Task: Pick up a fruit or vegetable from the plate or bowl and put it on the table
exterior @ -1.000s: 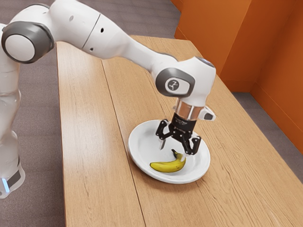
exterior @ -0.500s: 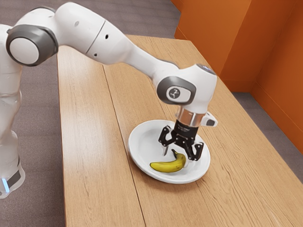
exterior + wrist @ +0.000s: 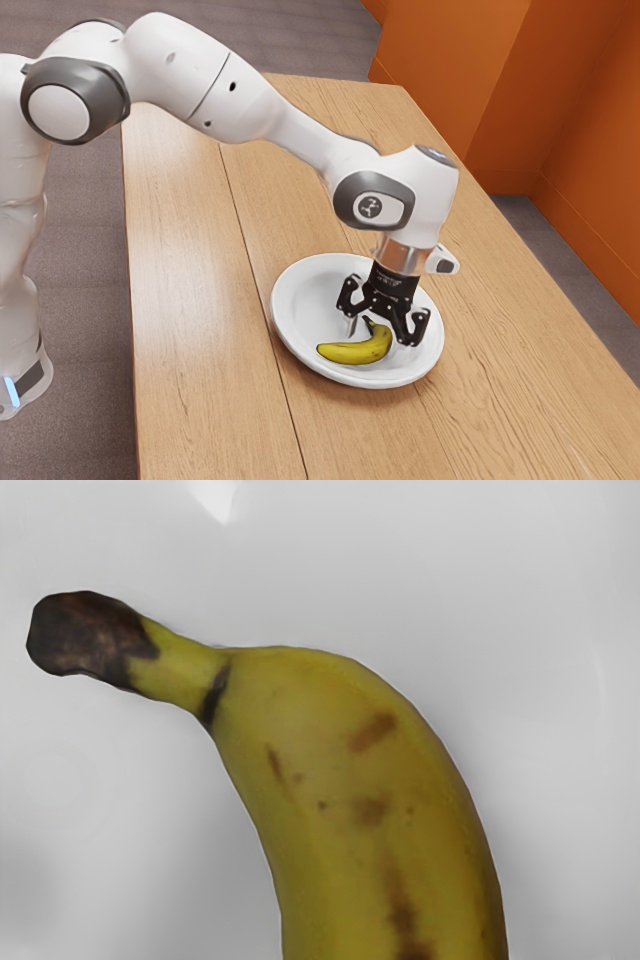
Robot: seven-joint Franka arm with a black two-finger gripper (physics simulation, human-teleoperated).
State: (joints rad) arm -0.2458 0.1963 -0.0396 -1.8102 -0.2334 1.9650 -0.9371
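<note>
- Tool [image 3: 377, 334]: fingers spread wide, nothing held.
- Banana [image 3: 352, 353] just below it (curved, so it may roll): centre over the thick body, then squeeze crosswise.

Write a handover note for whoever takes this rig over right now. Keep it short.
Tool: open, low over the stem-end part of the banana, not gripping it.
Banana: lying in the white plate, its dark-tipped stem and bend under the hand; brown marks on its skin.
Plate: on the wooden table.
Done: the tool is down at the banana.
Left: close on the banana, lift it clear of the rim, set it on the table and let go. The table toward the exterior view's left of the plate looks like a fair spot.
</note>
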